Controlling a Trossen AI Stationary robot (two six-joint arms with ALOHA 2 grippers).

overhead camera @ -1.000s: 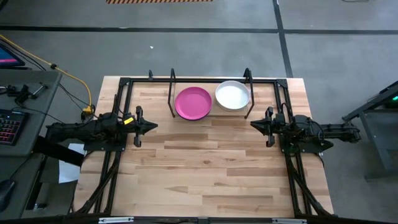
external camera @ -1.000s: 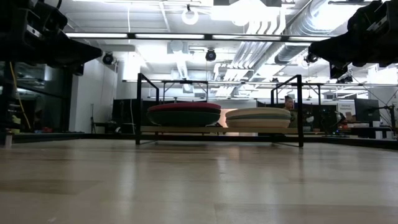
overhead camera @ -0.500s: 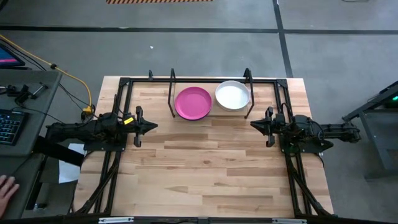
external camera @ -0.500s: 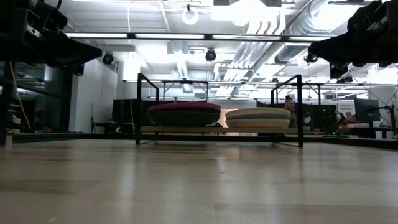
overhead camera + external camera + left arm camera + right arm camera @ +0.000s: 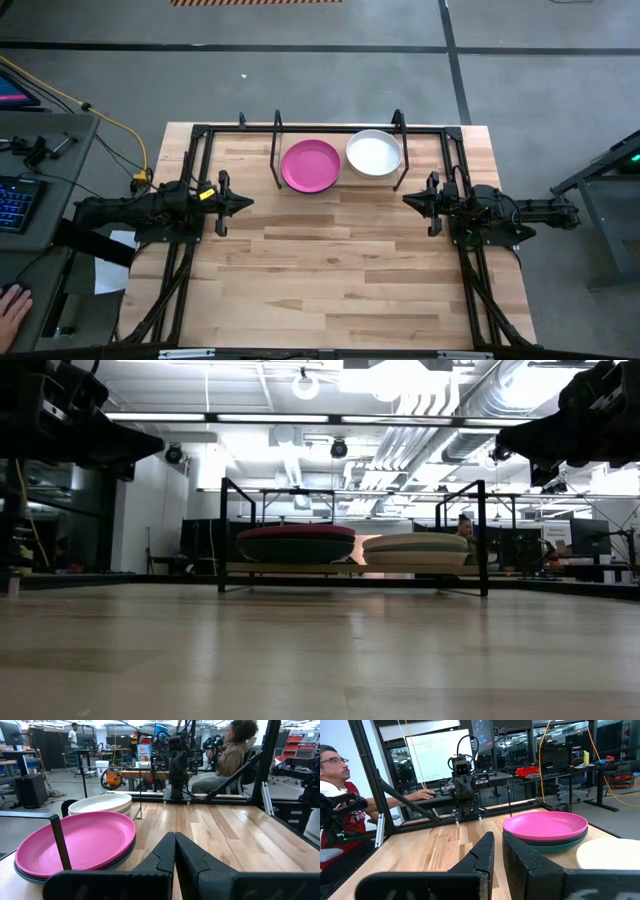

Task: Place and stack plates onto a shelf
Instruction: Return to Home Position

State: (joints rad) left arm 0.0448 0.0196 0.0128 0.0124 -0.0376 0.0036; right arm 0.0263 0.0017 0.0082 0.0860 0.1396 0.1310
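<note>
The plates sit in two stacks on the shelf (image 5: 277, 150) at the table's far edge. A magenta plate (image 5: 310, 165) tops the left stack and a white plate (image 5: 374, 154) tops the right one. The low view shows both stacks (image 5: 296, 543) (image 5: 415, 548) resting on the light wood board (image 5: 350, 569). A teal plate (image 5: 555, 845) shows under the magenta one (image 5: 545, 826). My left gripper (image 5: 250, 203) hovers at the table's left side, shut and empty. My right gripper (image 5: 405, 200) hovers at the right side, also shut and empty. Each points toward the table's middle.
A black tube frame (image 5: 200, 130) edges the tabletop. Bare wood (image 5: 330, 270) lies between the arms and toward the near edge. A person sits beyond the table (image 5: 225, 755), another beyond the opposite side (image 5: 335, 775). A hand (image 5: 10, 305) shows off the table's left.
Both arms and the plates have kept still. A person's hand has come into view on the floor side, off the table's left near corner.
</note>
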